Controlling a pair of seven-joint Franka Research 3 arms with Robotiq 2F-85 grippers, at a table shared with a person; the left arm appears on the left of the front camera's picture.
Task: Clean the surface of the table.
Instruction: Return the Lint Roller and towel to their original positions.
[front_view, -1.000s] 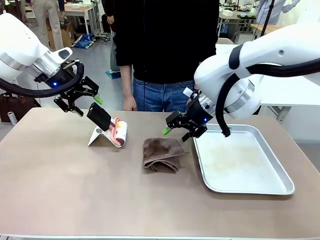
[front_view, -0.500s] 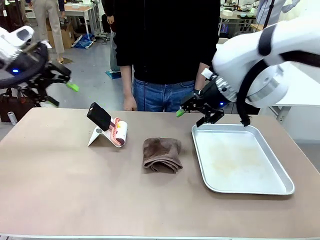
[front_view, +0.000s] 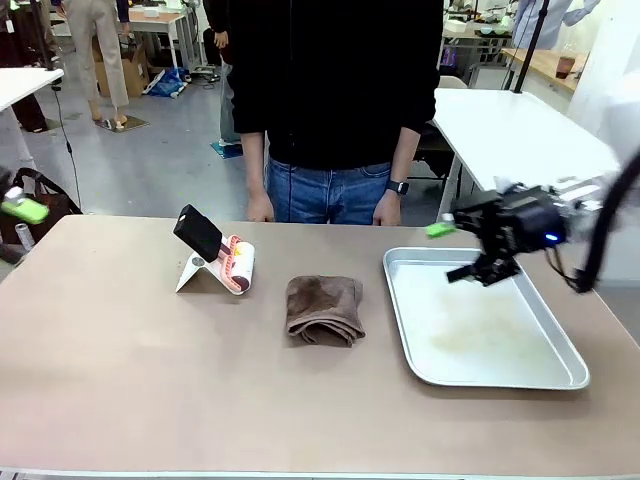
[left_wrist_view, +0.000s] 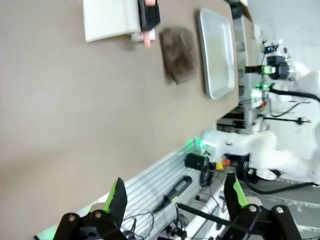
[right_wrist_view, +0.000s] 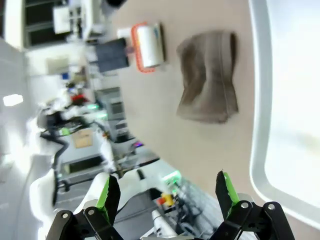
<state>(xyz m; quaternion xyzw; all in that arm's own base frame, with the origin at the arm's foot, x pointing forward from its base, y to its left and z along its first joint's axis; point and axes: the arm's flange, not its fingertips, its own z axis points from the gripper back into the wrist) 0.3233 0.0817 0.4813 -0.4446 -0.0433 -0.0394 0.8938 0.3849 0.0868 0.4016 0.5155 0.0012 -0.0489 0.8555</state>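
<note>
While person stands at far edge, table (front_view: 150, 380) spans view – brown cloth (front_view: 324, 308) mid-table, lint roller (front_view: 236, 264) toward far-left, metal tray (front_view: 560, 378) at right edge. Right claw (front_view: 459, 251) wide, empty, above tray; left claw (left_wrist_view: 175, 197) wide, empty.

Taupe table (front_view: 130, 370) (matte, pale-edged)

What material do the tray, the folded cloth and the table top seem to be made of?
Tray: probably metal, silver with a dull brushed sheen and a rolled rim, and faint stains on its floor.
Folded cloth: soft brown fabric, perhaps microfibre or terry, since it shows a fuzzy nap and limp folds.
Table top: smooth matte taupe surface with a thin pale edge, likely laminate, though the core is hidden.
</note>
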